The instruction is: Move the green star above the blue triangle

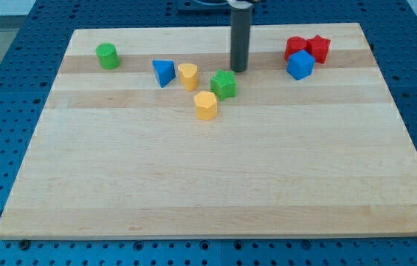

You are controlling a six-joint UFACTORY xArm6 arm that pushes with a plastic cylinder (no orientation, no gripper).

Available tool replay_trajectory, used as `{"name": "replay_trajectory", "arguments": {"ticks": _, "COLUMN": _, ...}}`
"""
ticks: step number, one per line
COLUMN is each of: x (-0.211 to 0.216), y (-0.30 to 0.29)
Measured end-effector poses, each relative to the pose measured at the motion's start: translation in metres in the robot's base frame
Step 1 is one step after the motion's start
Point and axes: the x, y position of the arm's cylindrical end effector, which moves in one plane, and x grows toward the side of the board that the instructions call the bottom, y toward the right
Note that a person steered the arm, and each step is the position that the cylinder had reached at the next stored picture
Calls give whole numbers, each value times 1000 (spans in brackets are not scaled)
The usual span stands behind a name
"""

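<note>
**Green star beside the tip, to the right of the blue triangle**

The green star (223, 84) sat on the bench (208, 177) in the upper middle of the view, its points hard to make out at that size. My tip (238, 69) stood just above and to the right of it, very near, though whether the two touched could not be told. The tool was a plain dark rod with nothing to open or shut, and it had hold of nothing; its upper part was cut off by the view's top edge.

The blue triangle (164, 72) lay to the view's left of the star, with a yellow block (187, 75), heart-like in outline, between them and just beside the triangle. A second yellow block (206, 105), roughly hexagonal, lay just below and left of the star.

Well apart toward the view's upper left stood a green cylinder (107, 56). Toward the upper right, a blue cube (300, 65) pressed against two red blocks (306, 46), which it partly hid, so their shapes could not be read for certain.

The bench held no containers; every block rested straight on the pale wood.
</note>
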Motion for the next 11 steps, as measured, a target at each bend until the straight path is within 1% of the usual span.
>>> {"name": "replay_trajectory", "arguments": {"ticks": 1, "x": 49, "y": 36}}
{"name": "replay_trajectory", "arguments": {"ticks": 2, "x": 50, "y": 36}}
{"name": "replay_trajectory", "arguments": {"ticks": 3, "x": 69, "y": -1}}
{"name": "replay_trajectory", "arguments": {"ticks": 4, "x": 81, "y": -22}}
{"name": "replay_trajectory", "arguments": {"ticks": 5, "x": 81, "y": -23}}
{"name": "replay_trajectory", "arguments": {"ticks": 6, "x": 72, "y": -29}}
{"name": "replay_trajectory", "arguments": {"ticks": 8, "x": 15, "y": -49}}
{"name": "replay_trajectory", "arguments": {"ticks": 10, "x": -16, "y": -72}}
{"name": "replay_trajectory", "arguments": {"ticks": 11, "x": -24, "y": -92}}
